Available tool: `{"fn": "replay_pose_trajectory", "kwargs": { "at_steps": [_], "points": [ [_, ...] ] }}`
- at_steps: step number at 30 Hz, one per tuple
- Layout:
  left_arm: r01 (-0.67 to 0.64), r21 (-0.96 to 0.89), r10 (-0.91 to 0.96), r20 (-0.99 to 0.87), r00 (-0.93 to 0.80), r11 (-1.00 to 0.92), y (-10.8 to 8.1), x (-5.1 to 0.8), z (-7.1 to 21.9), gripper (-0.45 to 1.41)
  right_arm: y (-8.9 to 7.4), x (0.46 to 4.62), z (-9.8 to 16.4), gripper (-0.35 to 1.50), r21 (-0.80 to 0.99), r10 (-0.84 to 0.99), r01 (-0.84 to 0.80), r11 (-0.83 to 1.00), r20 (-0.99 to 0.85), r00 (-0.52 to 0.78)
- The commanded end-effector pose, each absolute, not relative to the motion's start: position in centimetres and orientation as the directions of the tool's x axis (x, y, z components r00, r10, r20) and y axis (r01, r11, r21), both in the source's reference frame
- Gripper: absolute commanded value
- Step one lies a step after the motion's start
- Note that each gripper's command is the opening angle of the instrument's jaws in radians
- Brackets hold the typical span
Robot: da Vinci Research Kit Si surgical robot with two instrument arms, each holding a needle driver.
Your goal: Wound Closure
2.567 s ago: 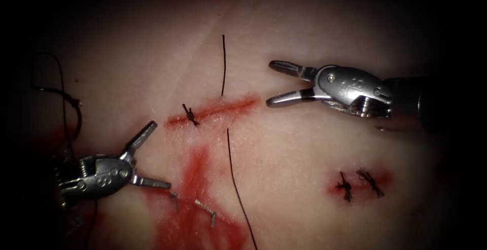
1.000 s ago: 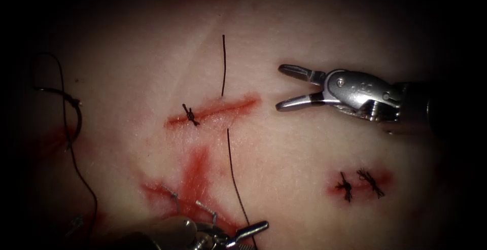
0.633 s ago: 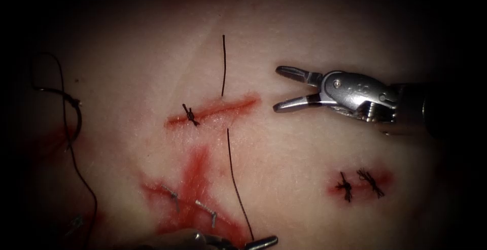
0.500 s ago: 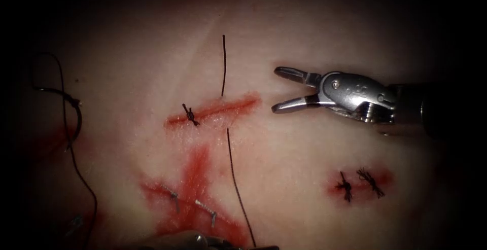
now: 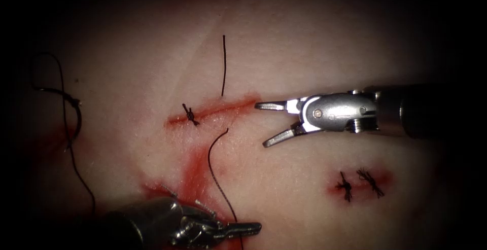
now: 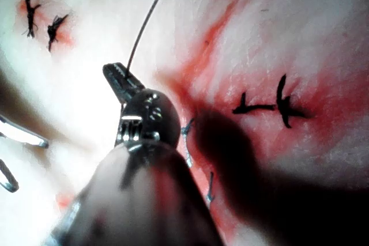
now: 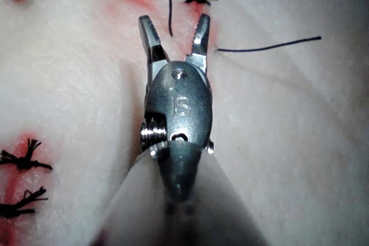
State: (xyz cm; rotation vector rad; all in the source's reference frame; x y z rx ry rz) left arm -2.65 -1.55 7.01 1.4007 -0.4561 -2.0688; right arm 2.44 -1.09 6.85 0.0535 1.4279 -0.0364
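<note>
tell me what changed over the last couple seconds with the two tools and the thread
The left tool left its spot at the left, came in along the lower edge and shut on the lower thread, which now bows instead of lying straight. The right tool, jaws open and empty, dropped to the right end of the cut. The needle at far left, the knot and the upper thread end stayed put.

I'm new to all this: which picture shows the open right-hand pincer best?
The right wrist view: the right pincer is seen close, jaws spread, holding nothing. The endoscope view shows it open beside the cut. The left wrist view shows two pale tips.
</note>
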Motion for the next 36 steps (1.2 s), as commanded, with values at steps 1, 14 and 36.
{"fn": "replay_pose_trajectory", "kwargs": {
  "at_steps": [1,14,36],
  "points": [
    [0.28,0.581,-0.643,-0.716,-0.27,-0.764,-1.54,-2.69,7.03,-0.45,-1.16,2.58,6.95,1.16,-0.029,-0.038,0.077,0.997,-0.992,0.122],
    [0.218,0.599,-0.637,-0.709,-0.304,-0.771,-1.2,-2.42,6.69,-0.45,-1.44,2.83,6.88,1.2,-0.193,-0.198,0.091,0.977,-0.979,0.052],
    [0.192,0.609,-0.635,-0.703,-0.32,-0.77,-1.1,-2.33,6.69,-0.45,-1.71,3.42,6.54,1.25,-0.221,-0.219,0.071,0.973,-0.975,-0.039]
  ]
}}
